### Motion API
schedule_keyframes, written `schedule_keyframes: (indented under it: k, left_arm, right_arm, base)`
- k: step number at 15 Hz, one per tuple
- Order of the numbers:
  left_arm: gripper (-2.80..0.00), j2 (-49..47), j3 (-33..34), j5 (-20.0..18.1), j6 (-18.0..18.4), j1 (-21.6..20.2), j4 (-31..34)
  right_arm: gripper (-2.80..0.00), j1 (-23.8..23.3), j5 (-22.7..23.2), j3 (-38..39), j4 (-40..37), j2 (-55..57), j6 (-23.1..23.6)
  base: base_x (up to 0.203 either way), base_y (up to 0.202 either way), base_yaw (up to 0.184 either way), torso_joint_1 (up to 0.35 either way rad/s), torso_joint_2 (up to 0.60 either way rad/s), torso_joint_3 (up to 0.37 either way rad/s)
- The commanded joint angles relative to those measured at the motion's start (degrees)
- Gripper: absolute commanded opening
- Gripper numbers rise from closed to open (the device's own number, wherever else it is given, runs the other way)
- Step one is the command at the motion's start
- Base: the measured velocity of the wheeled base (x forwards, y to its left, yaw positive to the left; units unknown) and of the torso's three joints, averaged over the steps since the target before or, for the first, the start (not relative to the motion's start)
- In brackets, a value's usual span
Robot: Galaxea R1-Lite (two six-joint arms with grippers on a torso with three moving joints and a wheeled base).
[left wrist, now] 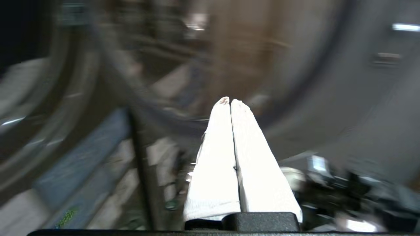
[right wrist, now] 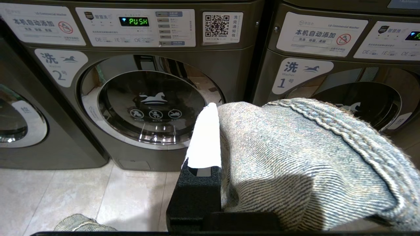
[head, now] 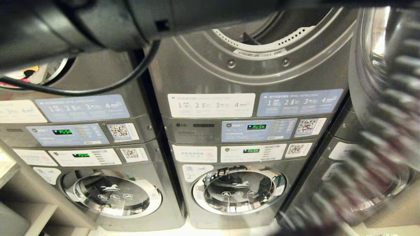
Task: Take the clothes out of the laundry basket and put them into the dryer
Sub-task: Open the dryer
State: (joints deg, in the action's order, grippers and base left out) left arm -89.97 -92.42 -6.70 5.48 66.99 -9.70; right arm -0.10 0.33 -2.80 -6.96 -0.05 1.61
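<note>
Stacked machines fill the view; right gripper (right wrist: 213,137) clamps denim (right wrist: 305,157), left gripper (left wrist: 230,102) closed, empty. Next: lift denim into dryer (head: 262,36).

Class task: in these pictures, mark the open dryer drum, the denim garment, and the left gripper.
dryer drum (head: 262,44): head view, perforated white rim of the opening.
denim garment (right wrist: 305,157): right wrist view, middle of the fabric.
left gripper (left wrist: 230,102): left wrist view, where the shut fingertips meet.
</note>
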Motion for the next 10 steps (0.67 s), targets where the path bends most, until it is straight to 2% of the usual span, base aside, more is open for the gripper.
schedule_keyframes:
  k: [1, 3, 4, 6, 8, 10]
  left_arm:
    - [-2.80, 1.49, 0.56, 0.98, -0.02, -7.35, -0.16]
    - [-2.80, 4.65, 4.85, 0.19, -0.57, -20.01, -0.24]
    - [-2.80, 7.19, 9.35, -1.65, -1.04, -25.29, -0.26]
    - [-2.80, 14.89, 25.22, -8.20, -1.52, -35.13, -0.31]
    - [-2.80, 23.96, 40.76, -13.60, -1.78, -41.88, -0.32]
    - [-2.80, 33.38, 55.82, -17.00, -1.87, -45.40, -0.32]
  right_arm:
    - [-2.80, 0.01, 0.02, -0.01, -0.01, 0.05, 0.06]
    - [-2.80, 0.01, 0.02, -0.01, 0.02, 0.05, 0.06]
    - [-2.80, 0.01, 0.02, -0.01, -0.05, 0.05, 0.06]
    - [-2.80, 0.01, 0.11, -0.01, -0.03, 0.05, 0.06]
    - [-2.80, 0.01, 0.11, -0.01, -0.07, 0.05, 0.06]
    - [-2.80, 0.01, 0.11, -0.01, -0.07, 0.05, 0.15]
  base:
    - [0.000, 0.000, 0.000, 0.000, 0.00, 0.000]
    - [0.000, 0.000, 0.000, 0.000, 0.00, 0.000]
    - [0.000, 0.000, 0.000, 0.000, 0.00, 0.000]
    - [0.000, 0.000, 0.000, 0.000, 0.00, 0.000]
    - [0.000, 0.000, 0.000, 0.000, 0.00, 0.000]
    - [0.000, 0.000, 0.000, 0.000, 0.00, 0.000]
